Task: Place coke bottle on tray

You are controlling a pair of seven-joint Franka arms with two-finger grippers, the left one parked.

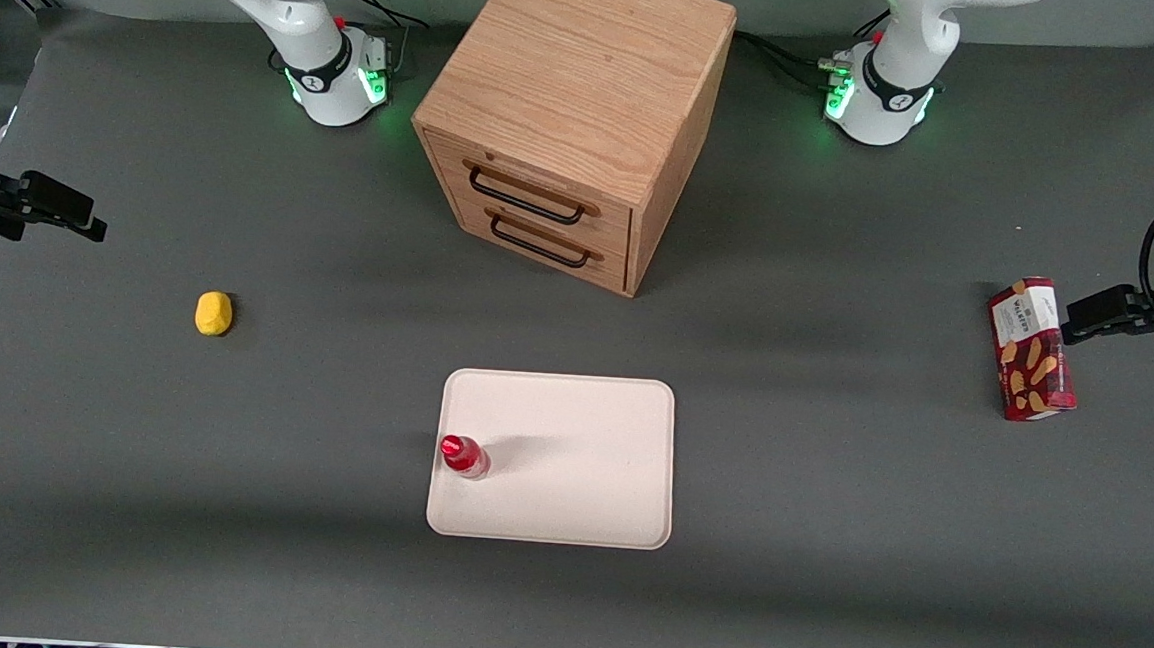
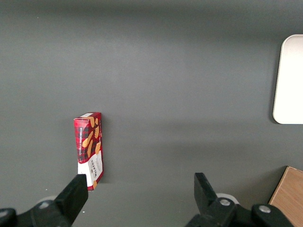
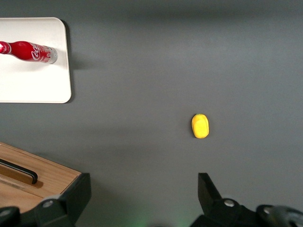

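The coke bottle [image 1: 464, 455], with red cap and red label, stands on the cream-pink tray [image 1: 578, 464], close to the tray's edge toward the working arm's end. Nothing touches it. The right wrist view also shows the bottle [image 3: 31, 51] on the tray [image 3: 33, 85]. My right gripper [image 1: 82, 219] hangs well away from the tray, out at the working arm's end of the table and above the mat. In the right wrist view the gripper [image 3: 144, 184] is open and empty, with its fingers spread wide. A corner of the tray [image 2: 289, 80] shows in the left wrist view.
A wooden two-drawer cabinet [image 1: 570, 113] stands farther from the front camera than the tray, and its corner [image 3: 28, 182] shows beside one finger. A yellow lemon-like lump [image 1: 214, 313] lies between gripper and tray. A red biscuit box [image 1: 1031, 349] lies toward the parked arm's end.
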